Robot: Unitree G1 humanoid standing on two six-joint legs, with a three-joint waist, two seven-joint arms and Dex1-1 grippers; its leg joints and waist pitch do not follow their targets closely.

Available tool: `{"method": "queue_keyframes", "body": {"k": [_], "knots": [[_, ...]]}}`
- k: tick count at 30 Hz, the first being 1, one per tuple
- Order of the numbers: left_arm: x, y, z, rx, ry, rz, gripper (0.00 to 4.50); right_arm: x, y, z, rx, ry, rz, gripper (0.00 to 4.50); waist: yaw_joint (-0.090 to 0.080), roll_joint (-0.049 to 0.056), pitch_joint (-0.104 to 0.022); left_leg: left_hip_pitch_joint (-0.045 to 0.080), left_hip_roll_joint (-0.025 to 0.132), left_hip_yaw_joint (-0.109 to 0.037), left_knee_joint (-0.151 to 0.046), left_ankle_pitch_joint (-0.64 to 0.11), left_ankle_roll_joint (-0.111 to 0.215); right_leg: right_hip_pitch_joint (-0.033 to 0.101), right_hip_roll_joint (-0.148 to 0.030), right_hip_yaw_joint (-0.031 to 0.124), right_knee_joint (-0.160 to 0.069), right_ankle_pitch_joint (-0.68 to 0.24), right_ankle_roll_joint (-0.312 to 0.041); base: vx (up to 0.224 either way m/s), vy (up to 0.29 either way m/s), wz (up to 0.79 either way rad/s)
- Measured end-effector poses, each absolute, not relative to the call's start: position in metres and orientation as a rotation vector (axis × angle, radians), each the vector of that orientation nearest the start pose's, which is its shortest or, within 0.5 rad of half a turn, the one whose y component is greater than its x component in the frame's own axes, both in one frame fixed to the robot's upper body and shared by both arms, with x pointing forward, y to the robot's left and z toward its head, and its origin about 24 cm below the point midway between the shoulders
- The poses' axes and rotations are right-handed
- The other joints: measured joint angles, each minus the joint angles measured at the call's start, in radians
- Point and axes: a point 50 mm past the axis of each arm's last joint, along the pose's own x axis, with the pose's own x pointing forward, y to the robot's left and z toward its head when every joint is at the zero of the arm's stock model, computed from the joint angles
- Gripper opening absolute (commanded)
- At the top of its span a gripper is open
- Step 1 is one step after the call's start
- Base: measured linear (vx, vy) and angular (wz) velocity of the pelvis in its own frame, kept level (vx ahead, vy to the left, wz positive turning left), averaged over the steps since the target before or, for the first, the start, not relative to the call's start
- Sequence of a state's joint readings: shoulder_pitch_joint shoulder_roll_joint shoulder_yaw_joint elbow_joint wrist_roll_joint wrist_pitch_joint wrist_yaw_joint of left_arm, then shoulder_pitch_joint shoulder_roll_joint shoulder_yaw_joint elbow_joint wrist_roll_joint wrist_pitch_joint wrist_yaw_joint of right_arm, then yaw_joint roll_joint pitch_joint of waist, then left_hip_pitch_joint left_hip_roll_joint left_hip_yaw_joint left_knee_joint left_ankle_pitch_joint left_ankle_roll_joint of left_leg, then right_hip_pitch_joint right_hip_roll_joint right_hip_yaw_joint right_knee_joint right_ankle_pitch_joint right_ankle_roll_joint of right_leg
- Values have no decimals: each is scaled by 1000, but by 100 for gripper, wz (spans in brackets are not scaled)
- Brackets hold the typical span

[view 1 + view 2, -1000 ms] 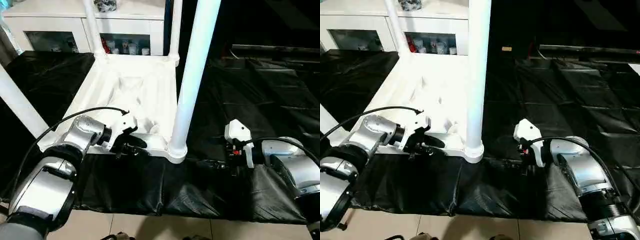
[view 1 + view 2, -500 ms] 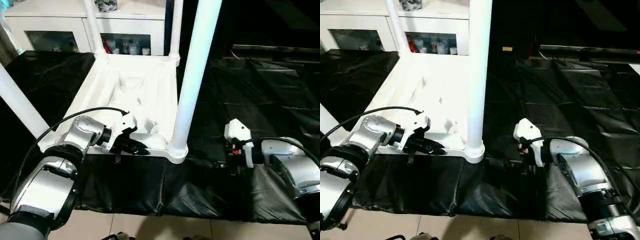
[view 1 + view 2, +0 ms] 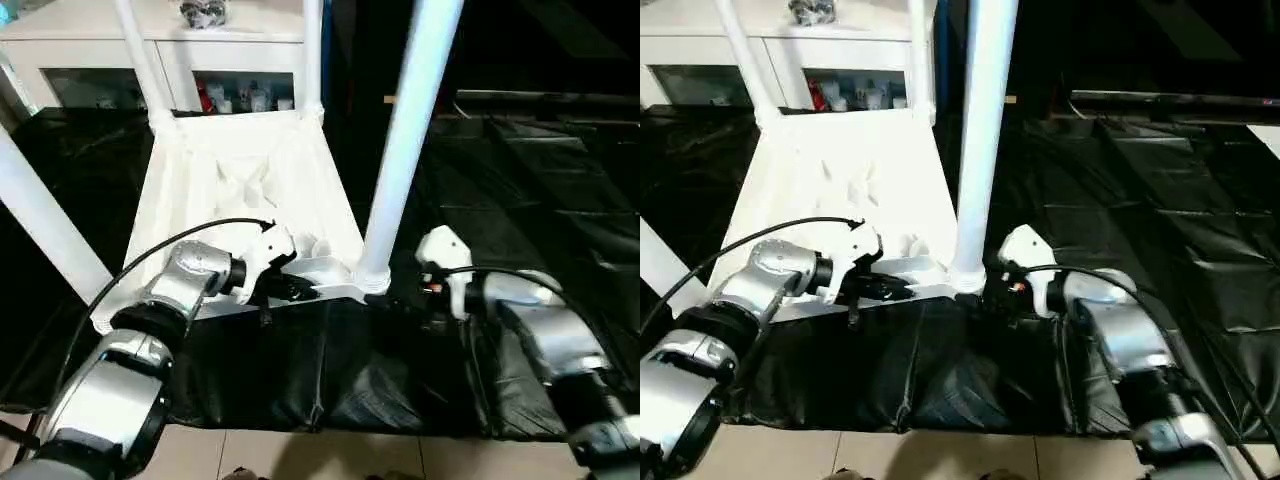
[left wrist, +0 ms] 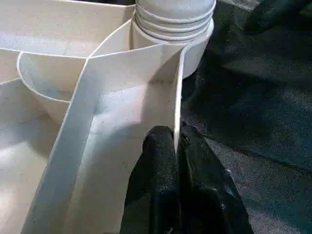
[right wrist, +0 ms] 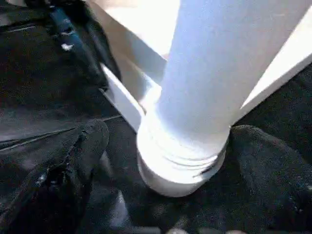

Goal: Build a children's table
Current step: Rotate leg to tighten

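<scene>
lying upside-down, white ribbed tabletop (image 3: pixel 240 190), legs (image 3: pixel 410 150) upright

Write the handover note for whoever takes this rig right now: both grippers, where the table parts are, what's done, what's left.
Left gripper: shut on the thin near rim wall of the large white plastic ribbed tabletop, beside the near right corner socket.
Right gripper: open, one finger on each side of the base of the long white tube leg in that socket, not clamped.
Tabletop lies underside up on the black sheet. Four legs stand in their sockets: near right, near left, two far ones by the white glass-door cabinet.
Left to do: I can't tell how firmly the legs are seated, so check each; then probably turn the table upright.
</scene>
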State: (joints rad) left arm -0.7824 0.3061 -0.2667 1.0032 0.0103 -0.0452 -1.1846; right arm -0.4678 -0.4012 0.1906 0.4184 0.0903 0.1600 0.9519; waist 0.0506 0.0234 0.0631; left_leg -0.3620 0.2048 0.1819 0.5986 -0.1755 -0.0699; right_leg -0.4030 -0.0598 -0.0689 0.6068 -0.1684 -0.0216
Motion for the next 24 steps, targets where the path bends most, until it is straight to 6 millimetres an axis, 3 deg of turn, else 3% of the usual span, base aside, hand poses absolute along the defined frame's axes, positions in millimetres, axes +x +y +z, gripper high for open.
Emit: {"method": "queue_keyframes", "body": {"k": [2,4,13,14,19,24], "knots": [[340,132,47,335,478,-1280,2,316,-153,56,-299,324,1024,450,0,-1,0,0,0,0,0,0,0,0,0,0,0,0,0,0,0,0],[339,132,47,335,474,-1276,0,319,-151,52,-296,331,1008,412,-1,-1,0,0,0,0,0,0,0,0,0,0,0,0,0,0,0,0],[337,131,47,337,464,-1270,0,326,-142,48,-271,312,998,358,-1,0,0,-2,0,1,0,0,0,-1,-1,1,0,0,0,0,0,0],[337,131,47,336,464,-1269,0,327,-141,48,-266,306,1000,332,-2,0,-1,-2,0,1,0,0,0,-1,-1,1,0,0,0,0,0,0],[336,131,48,333,466,-1264,0,328,-140,47,-253,295,997,294,-5,0,-1,-2,-1,1,-1,0,1,-1,-1,1,0,0,1,0,0,0],[335,132,48,332,469,-1260,0,329,-140,45,-225,288,996,278,-11,-1,0,-2,-1,1,-1,0,1,-1,-1,1,0,-1,1,0,0,0]]}}
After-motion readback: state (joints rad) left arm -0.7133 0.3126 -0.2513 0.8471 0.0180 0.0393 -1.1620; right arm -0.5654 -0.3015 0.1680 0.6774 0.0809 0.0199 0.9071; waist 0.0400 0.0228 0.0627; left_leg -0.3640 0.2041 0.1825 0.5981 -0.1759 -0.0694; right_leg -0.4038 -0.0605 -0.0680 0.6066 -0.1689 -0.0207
